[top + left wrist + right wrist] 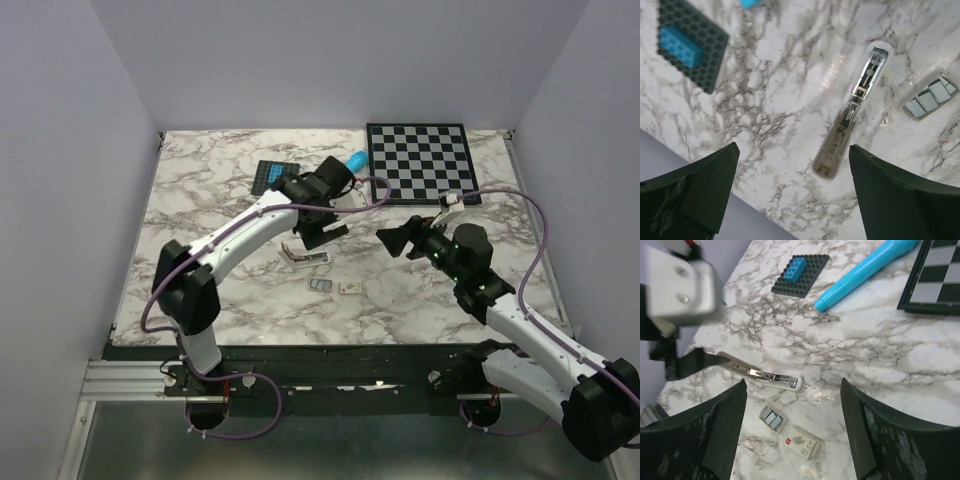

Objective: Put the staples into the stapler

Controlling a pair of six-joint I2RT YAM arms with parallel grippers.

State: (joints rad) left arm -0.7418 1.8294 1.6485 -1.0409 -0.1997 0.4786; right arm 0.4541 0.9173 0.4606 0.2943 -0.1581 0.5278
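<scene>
Left end effector (794,150) hovers over stapler (851,112).

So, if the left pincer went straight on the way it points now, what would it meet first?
Probably the stapler, lying on the table with its metal rail up, framed by the open left pincer. It sits off-centre toward one side, so the pincer could meet the bare marble beside it instead.

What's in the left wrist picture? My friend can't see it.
An open white stapler lies on the marble table below the wide-open left hand. Staples lie to its right, not touching; a black brick plate sits top left.
</scene>
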